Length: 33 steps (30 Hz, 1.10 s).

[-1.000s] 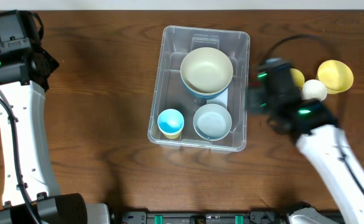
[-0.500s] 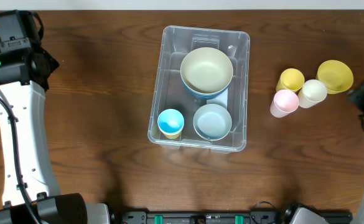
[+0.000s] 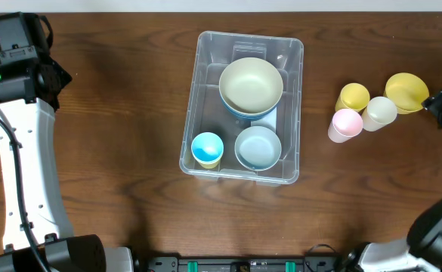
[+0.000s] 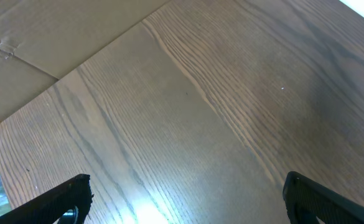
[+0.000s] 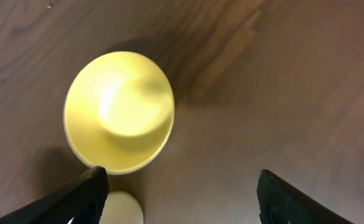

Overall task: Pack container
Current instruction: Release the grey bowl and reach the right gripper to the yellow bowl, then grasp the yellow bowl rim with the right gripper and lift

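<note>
Right tool (image 5: 180,198) spread wide, nothing between its fingers, hanging over bare wood just beside the yellow bowl (image 5: 119,112); the right wrist view gets that bowl from above, open side up, plus a sliver of the cream cup (image 5: 121,210) at the bottom edge, and none of the bin

Left tool (image 4: 188,205) also spread wide and empty; the left wrist view gives only the brown wood surface (image 4: 188,112), brown cardboard at the top left and a pale strip in the top right corner, no task items

Only the overhead view shows the container (image 3: 202,91): it sits mid-surface, long side running away from the arms. Inside it, a large cream bowl (image 3: 251,83) at the far end nests in a blue bowl whose rim just peeks out, a light blue bowl (image 3: 258,146) sits at the near right, and a blue cup (image 3: 207,148) stands at the near left

Overhead also shows the group right of the container, well apart from it: yellow cup (image 3: 353,97), pink cup (image 3: 346,125), the cream cup and the yellow bowl, packed close together. There the right tool sits at the frame's right edge just past the yellow bowl, and the left arm is far left, well away from everything
</note>
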Available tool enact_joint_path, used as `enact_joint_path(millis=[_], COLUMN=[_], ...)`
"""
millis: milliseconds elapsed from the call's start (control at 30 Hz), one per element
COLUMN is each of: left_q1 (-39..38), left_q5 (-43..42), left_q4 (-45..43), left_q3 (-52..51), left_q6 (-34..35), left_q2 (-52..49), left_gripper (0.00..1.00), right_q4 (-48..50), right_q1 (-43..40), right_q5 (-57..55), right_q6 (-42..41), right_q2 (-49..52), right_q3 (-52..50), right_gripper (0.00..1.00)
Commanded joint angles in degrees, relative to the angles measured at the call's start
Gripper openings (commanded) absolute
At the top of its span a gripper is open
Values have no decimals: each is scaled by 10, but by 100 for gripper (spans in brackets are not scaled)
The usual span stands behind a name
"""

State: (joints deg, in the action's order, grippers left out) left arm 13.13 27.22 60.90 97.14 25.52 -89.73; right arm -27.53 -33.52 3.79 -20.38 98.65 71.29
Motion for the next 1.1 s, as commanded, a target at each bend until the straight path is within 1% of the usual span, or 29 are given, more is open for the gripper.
enact_joint_path(millis=[0, 133, 367, 433, 533, 567, 600, 633, 733, 833, 900, 1067], left_q1=[2, 2, 2, 2, 2, 2, 2, 2, 2, 2, 2, 2], left_q5=[9, 9, 8, 9, 9, 9, 8, 9, 9, 8, 8, 9], left_q4=[1, 1, 1, 1, 1, 1, 1, 1, 1, 1, 1, 1], left_q3=[2, 2, 2, 2, 2, 2, 2, 2, 2, 2, 2, 2], left_q6=[5, 5, 5, 5, 5, 5, 5, 5, 5, 5, 5, 5], left_q2=[-2, -2, -2, -2, -2, -2, -2, -2, -2, -2, -2, -2], left_gripper=[98, 98, 98, 98, 98, 98, 98, 98, 98, 98, 98, 98], right_q4=[29, 74, 132, 146, 158, 161, 162, 164, 165, 161, 153, 146], right_q1=[-2, -2, -1, 1, 6, 8, 9, 12, 13, 12, 12, 10], right_q5=[31, 60, 87, 87, 89, 89, 89, 89, 89, 89, 89, 87], right_q6=[-2, -2, -4, -4, -4, -3, -3, -3, -1, -1, -2, -2], right_q2=[36, 78, 132, 146, 160, 162, 162, 162, 162, 162, 162, 161], right_q3=[4, 4, 4, 4, 4, 4, 4, 4, 4, 4, 4, 4], right_gripper=[78, 75, 76, 74, 69, 66, 61, 55, 31, 17, 11, 3])
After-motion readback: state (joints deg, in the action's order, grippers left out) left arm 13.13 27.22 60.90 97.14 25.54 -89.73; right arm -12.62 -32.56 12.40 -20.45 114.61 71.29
